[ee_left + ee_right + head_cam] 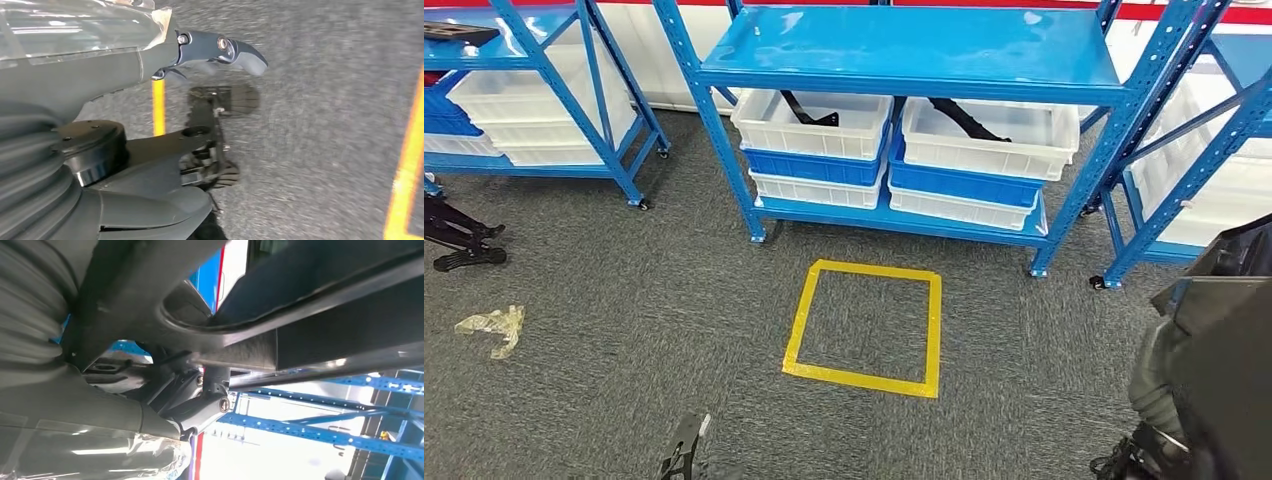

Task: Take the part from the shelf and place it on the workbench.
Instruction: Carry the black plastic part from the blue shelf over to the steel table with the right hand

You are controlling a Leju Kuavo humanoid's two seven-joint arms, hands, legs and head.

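Observation:
A large black part (1224,330) hangs at the right edge of the head view, in front of my right arm. My right hand (200,395) grips this black part (325,315) from below, the thumb pressed against its edge. Low on the left, my left hand (686,450) hangs over the carpet. In the left wrist view my left hand (215,115) holds nothing; its grey thumb (235,50) and dark fingers (220,165) stand apart. More black parts (809,112) lie in the white bins on the shelf.
A blue shelf unit (904,60) stands ahead with stacked white and blue bins (984,160). More blue racks flank it on both sides. A yellow tape square (864,325) marks the grey carpet. Crumpled plastic (494,325) lies at the left.

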